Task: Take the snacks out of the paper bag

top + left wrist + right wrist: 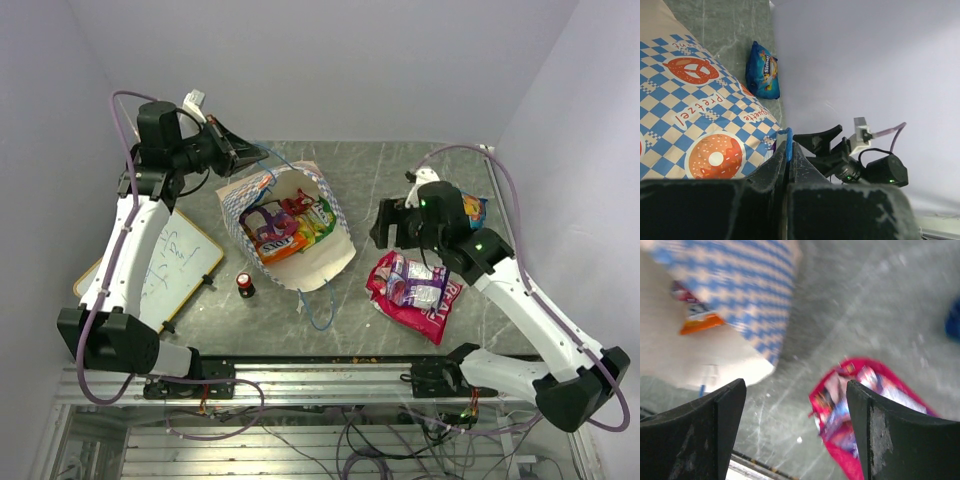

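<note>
1. The left claw (240, 152) is clamped tight on the blue cord (785, 145) of the bag (335, 245); its wrist view shows the cord pinched between the two closed fingers.
2. The bag lies on the table (400, 170) just below and in front of that claw, checkered side (690, 125) up against it and its mouth open toward the arms' bases.
3. Inside the open mouth sit several packets (285, 228), purple-white, green and orange among them, packed side by side.
4. The right claw (388, 228) stands wide apart with nothing between its fingers (715, 430).
5. The pink packet (415, 290) lies flat on the table just under and slightly to the right of the right claw's open fingers, clear of both.
6. To the left of the right claw is the bag's checkered wall (740, 295), with an orange packet (700, 322) showing inside it; that view is blurred.
7. A blue packet (472, 210) lies behind the right claw, near the table's far right side; from the left claw it shows beyond the bag (764, 71).
8. A small bottle (244, 284) stands near the bag's mouth, well below the left claw.
9. A whiteboard (165, 265) lies under the left arm, left of the bottle.
</note>
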